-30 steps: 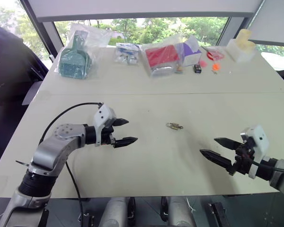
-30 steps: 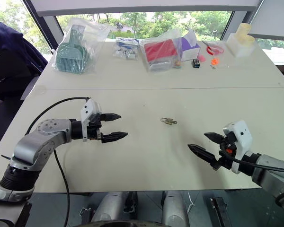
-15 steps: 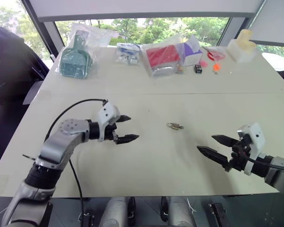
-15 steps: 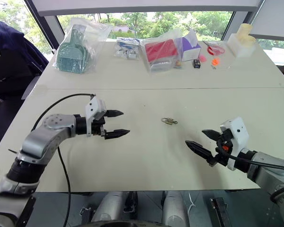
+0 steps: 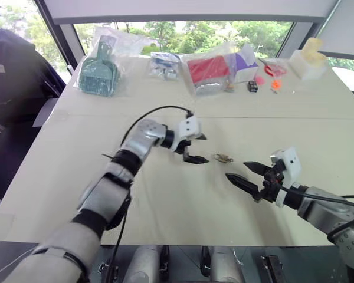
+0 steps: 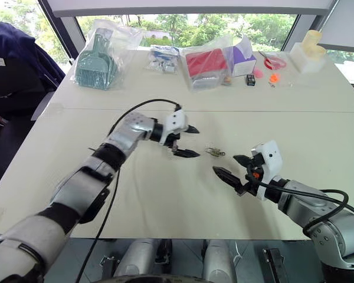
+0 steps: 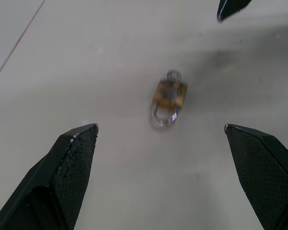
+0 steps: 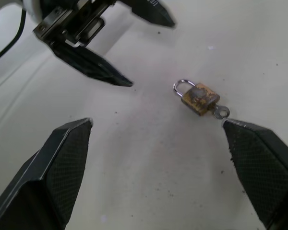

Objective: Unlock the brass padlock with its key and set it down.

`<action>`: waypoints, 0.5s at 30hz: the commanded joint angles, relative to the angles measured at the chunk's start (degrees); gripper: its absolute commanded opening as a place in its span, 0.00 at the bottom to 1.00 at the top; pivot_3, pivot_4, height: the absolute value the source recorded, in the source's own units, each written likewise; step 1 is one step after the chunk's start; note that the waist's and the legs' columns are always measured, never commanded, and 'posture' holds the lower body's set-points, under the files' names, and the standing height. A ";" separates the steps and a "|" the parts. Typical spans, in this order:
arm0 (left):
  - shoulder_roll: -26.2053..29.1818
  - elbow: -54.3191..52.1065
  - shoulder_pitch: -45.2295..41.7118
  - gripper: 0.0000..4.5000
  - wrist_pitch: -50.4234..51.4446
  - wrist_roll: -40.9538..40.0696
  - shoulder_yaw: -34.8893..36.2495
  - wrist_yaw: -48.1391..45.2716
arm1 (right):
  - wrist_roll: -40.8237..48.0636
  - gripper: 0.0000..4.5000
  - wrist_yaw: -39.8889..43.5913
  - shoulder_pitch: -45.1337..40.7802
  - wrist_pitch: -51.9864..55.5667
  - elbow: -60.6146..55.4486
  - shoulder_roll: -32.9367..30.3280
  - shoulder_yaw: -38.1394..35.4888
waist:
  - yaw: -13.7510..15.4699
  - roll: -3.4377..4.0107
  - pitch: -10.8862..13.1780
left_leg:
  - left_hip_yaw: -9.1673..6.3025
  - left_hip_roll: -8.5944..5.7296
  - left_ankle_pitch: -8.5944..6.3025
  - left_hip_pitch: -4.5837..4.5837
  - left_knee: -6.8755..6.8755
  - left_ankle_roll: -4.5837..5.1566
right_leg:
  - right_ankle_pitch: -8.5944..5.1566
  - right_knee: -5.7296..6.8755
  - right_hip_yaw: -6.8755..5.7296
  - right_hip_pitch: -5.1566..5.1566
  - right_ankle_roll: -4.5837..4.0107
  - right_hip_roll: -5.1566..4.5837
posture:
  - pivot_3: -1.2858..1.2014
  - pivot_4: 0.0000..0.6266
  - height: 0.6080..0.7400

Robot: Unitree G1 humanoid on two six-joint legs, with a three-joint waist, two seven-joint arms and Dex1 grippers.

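The brass padlock [image 5: 222, 157] lies flat on the white table [image 5: 165, 206], its silver shackle [image 8: 182, 87] looking closed. The key [image 8: 222, 112] shows its small silver head at the padlock's end opposite the shackle. My left gripper [image 5: 204, 148] hovers open just left of the padlock, fingers pointing at it; in the left wrist view the padlock [image 7: 170, 94] lies just beyond the two spread fingers. My right gripper [image 5: 236, 170] is open too, just right of and nearer than the padlock, aimed at it. Neither gripper touches it.
Along the table's far edge lie a bagged teal item [image 5: 97, 73], a bagged red pack [image 5: 206, 69], a purple box [image 5: 242, 62], a small black item [image 5: 252, 86], orange bits [image 5: 275, 84] and a cream object [image 5: 310, 56]. A dark jacket [image 5: 12, 59] hangs at far left.
My left arm has swung right and forward, bringing its gripper close beside the padlock. The right gripper has edged left toward it. Both stay open; the padlock has not moved.
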 commanded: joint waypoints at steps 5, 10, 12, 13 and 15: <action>-5.64 10.51 -5.38 0.98 -7.95 6.27 0.92 1.32 | -1.24 0.99 -4.69 3.93 -2.76 -5.20 4.89 -1.72 | -0.03 0.00 0.00 | -0.01 0.03 0.00 0.03 -0.01 0.00 | 0.00 0.05 -0.01 0.00 0.01 0.02 | 0.52 0.24 0.96; -7.50 13.22 -5.47 0.98 -7.56 10.49 0.71 3.36 | -0.91 0.99 -5.87 5.90 -3.30 -6.43 5.63 -3.43 | 0.00 0.01 -0.01 | -0.01 0.04 0.00 0.06 0.01 0.01 | 0.01 0.08 0.00 0.00 0.02 0.03 | 0.52 0.24 0.96; -8.34 14.09 -5.06 0.98 -6.68 12.34 0.44 5.24 | -0.71 0.99 -6.16 6.10 -3.38 -6.58 5.76 -3.92 | 0.09 0.01 -0.01 | -0.03 0.04 0.00 0.05 0.04 0.01 | 0.01 0.07 0.00 0.03 0.02 0.02 | 0.52 0.24 0.96; -8.70 14.40 -4.86 0.98 -6.26 12.90 0.58 5.90 | -0.66 0.99 -6.35 6.07 -3.37 -6.63 5.80 -4.03 | 0.10 0.00 -0.01 | -0.03 0.03 0.00 0.05 0.04 0.01 | 0.01 0.06 -0.01 0.04 0.02 0.01 | 0.52 0.24 0.96; -9.67 14.93 -4.32 0.86 -4.91 13.21 1.33 6.61 | -0.64 1.00 -6.72 5.89 -3.28 -6.74 5.89 -4.16 | 0.10 -0.02 -0.03 | -0.04 0.03 -0.02 0.11 0.05 0.04 | 0.01 0.02 -0.01 0.13 0.01 0.01 | 0.52 0.24 0.96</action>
